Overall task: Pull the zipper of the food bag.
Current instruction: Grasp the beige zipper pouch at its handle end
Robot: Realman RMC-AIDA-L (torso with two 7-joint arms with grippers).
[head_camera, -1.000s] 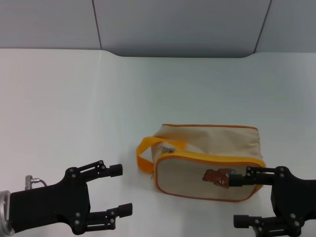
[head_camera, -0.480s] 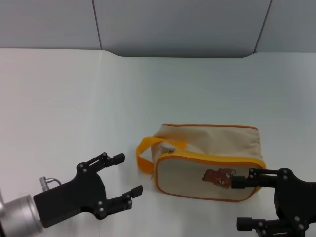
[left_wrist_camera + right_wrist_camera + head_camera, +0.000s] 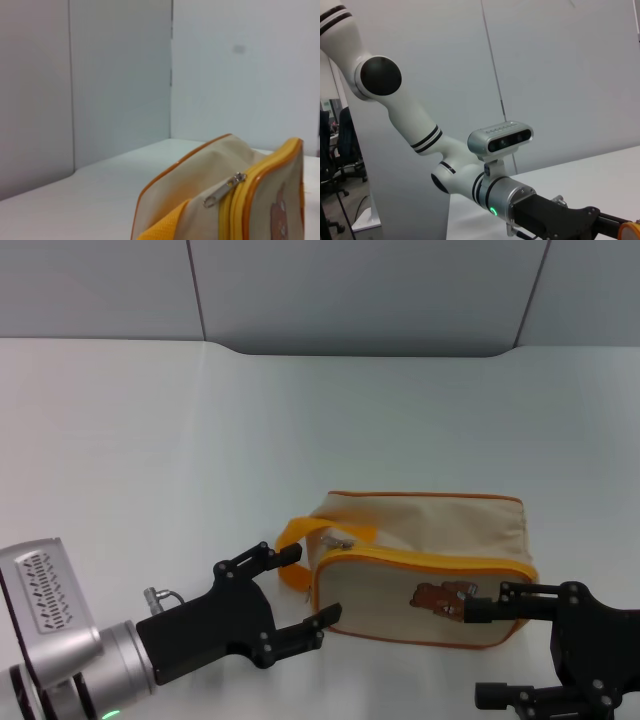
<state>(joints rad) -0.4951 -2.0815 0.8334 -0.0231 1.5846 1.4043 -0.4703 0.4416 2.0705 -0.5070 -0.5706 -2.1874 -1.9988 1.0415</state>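
Observation:
The beige food bag (image 3: 430, 565) with orange piping lies on the white table, bear print (image 3: 440, 598) facing me. Its orange strap loop (image 3: 296, 540) hangs at its left end. The small silvery zipper pull tab (image 3: 340, 539) sits at the bag's left end, also in the left wrist view (image 3: 224, 191). My left gripper (image 3: 300, 585) is open, its fingers either side of the strap loop beside the bag's left end. My right gripper (image 3: 480, 650) is open at the bag's near right corner, one finger over the bear print.
The white table (image 3: 150, 440) runs back to a grey panelled wall (image 3: 350, 290). In the right wrist view the left arm (image 3: 485, 185) shows in front of a grey wall.
My left gripper has moved right and forward, from clear of the bag to the strap loop at its left end. The right gripper has barely moved.

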